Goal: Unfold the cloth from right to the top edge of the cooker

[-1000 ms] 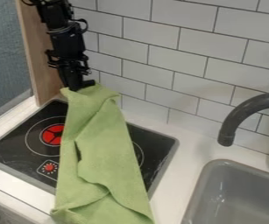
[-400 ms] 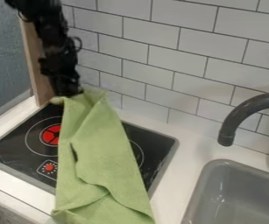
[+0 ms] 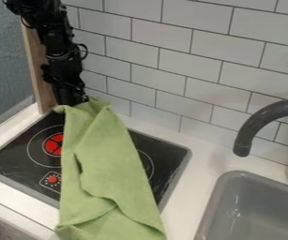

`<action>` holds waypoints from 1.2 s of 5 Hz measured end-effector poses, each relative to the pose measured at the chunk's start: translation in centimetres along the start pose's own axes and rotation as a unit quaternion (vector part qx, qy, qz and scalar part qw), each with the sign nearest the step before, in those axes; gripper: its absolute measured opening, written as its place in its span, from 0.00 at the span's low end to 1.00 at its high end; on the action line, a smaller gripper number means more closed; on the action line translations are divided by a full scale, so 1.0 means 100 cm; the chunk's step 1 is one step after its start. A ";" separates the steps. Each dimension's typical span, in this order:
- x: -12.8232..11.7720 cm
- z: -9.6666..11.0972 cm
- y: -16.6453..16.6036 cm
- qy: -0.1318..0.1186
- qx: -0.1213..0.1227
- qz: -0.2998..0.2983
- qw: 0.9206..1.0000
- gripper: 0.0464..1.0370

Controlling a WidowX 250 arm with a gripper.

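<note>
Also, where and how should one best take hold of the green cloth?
Probably by the upper end of the green cloth, coming from above: it narrows there and bunches into folds at the gripper, which offers something to pinch, while its lower part spreads wider.

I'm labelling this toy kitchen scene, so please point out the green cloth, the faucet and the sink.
Green cloth (image 3: 105, 161): camera view, middle of its length.
Faucet (image 3: 257, 121): camera view, curved spout.
Sink (image 3: 216, 199): camera view, left rim.
</note>
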State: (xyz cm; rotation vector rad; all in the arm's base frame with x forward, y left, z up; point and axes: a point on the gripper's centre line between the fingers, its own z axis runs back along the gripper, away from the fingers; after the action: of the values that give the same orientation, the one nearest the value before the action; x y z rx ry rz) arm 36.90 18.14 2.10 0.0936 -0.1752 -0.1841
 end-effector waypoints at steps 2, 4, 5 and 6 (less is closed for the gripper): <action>-0.002 -0.001 -0.003 0.002 -0.007 0.010 1.000 0.75; 0.001 0.008 -0.008 -0.004 -0.023 0.021 1.000 0.97; 0.006 0.038 -0.014 -0.035 -0.029 0.014 0.999 0.96; 0.006 0.059 -0.022 -0.058 -0.039 0.003 0.998 0.96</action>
State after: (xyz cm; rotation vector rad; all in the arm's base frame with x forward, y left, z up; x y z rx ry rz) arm 36.05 15.40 7.80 0.0047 -0.2833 -0.1893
